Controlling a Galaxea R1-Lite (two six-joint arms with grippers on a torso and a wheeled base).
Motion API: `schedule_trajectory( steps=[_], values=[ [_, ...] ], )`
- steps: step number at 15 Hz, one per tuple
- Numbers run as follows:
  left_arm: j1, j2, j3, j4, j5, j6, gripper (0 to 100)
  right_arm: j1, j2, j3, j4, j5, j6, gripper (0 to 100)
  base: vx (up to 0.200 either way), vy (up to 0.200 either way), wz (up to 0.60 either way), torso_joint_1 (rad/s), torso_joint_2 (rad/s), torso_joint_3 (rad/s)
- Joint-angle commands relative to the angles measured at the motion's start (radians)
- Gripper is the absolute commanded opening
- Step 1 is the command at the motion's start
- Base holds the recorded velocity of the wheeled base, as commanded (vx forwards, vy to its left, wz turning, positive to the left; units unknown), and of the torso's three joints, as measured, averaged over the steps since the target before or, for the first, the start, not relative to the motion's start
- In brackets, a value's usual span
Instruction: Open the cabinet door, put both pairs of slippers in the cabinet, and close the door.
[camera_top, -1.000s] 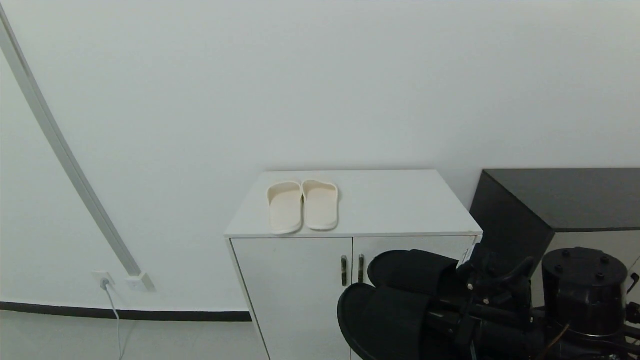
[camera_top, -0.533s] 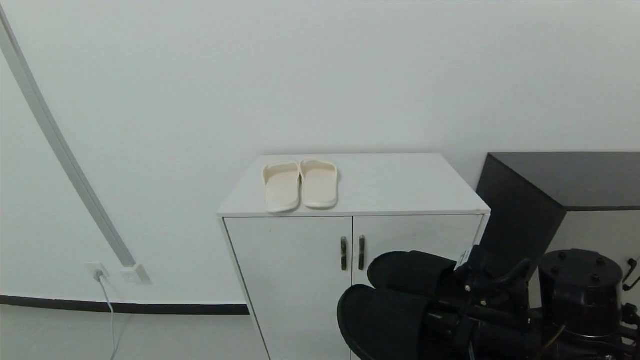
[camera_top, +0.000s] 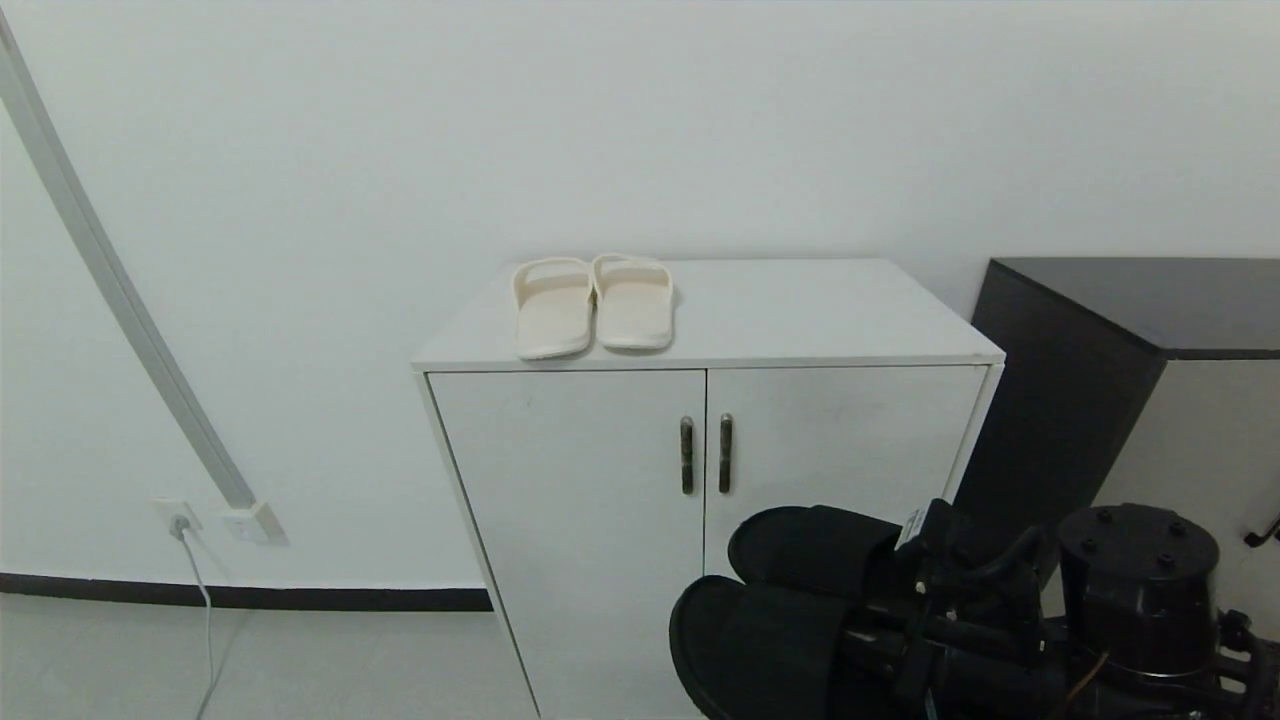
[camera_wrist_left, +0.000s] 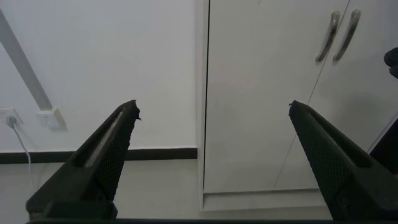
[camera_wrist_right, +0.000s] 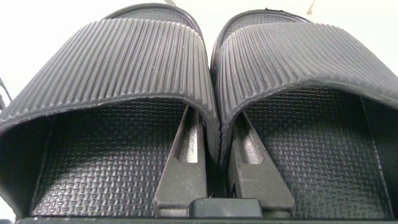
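Left gripper (camera_wrist_left: 212, 107) spread wide, right gripper (camera_wrist_right: 216, 163) clamped

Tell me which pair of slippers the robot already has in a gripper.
The black pair, pinched together by their inner sides in the right gripper. The cream pair lies apart from both grippers on top of the white cabinet.
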Motion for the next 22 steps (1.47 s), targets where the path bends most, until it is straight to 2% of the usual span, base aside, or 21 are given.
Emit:
schedule_trajectory(
  steps=[1, 5, 12, 14, 15, 16, 17, 18, 19, 22],
  values=[
    [0.0, 0.007, -0.001, 0.002, 0.0, -0.001, 100, 0.0, 0.009, 0.003, -0.001, 0.001, -0.002, 0, 0.0, 0.0, 0.0, -0.168, 0.48, 0.325],
    [0.0, 0.006, -0.001, 0.002, -0.001, -0.001, 100, 0.014, 0.009, 0.029, -0.05, 0.001, 0.0, 0, 0.0, 0.0, 0.0, -0.151, 0.48, 0.326],
    [0.0, 0.038, -0.001, 0.002, 0.008, -0.004, 100, 0.029, 0.008, 0.042, -0.053, 0.001, -0.002, 0, 0.0, 0.0, 0.0, -0.103, 0.46, 0.355],
    [0.0, 0.047, -0.047, -0.004, 0.005, -0.011, 100, 0.029, 0.008, 0.043, -0.053, 0.001, -0.002, 0, 0.0, 0.0, 0.0, -0.041, 0.45, 0.398],
    [-0.004, 0.107, -0.161, 0.0, 0.008, -0.067, 100, 0.029, 0.011, 0.043, -0.053, 0.003, 0.0, 0, 0.0, 0.0, 0.0, 0.007, 0.23, 0.183],
    [-0.004, 0.161, -0.236, 0.002, 0.007, -0.122, 100, 0.029, 0.012, 0.043, -0.053, 0.003, -0.002, 0, 0.0, 0.0, 0.0, 0.0, 0.0, 0.0],
    [-0.018, 0.268, -0.296, 0.0, -0.023, -0.136, 100, 0.029, 0.027, 0.04, -0.054, 0.0, -0.003, 0, 0.0, 0.0, 0.0, 0.0, 0.0, 0.0],
    [-0.027, 0.289, -0.296, -0.001, -0.038, -0.136, 100, 0.029, 0.027, 0.04, -0.058, 0.0, -0.003, 0, 0.0, 0.0, 0.0, 0.0, 0.0, 0.0],
    [-0.078, 0.386, -0.319, -0.009, -0.138, -0.137, 100, 0.029, 0.031, 0.045, -0.073, -0.002, -0.002, 0, 0.0, 0.0, 0.0, 0.0, 0.0, 0.0],
    [-0.093, 0.553, -0.401, -0.052, -0.313, -0.137, 100, 0.029, 0.032, 0.045, -0.073, 0.001, -0.002, 0, 0.0, 0.0, 0.0, 0.0, 0.0, 0.0]
  ],
)
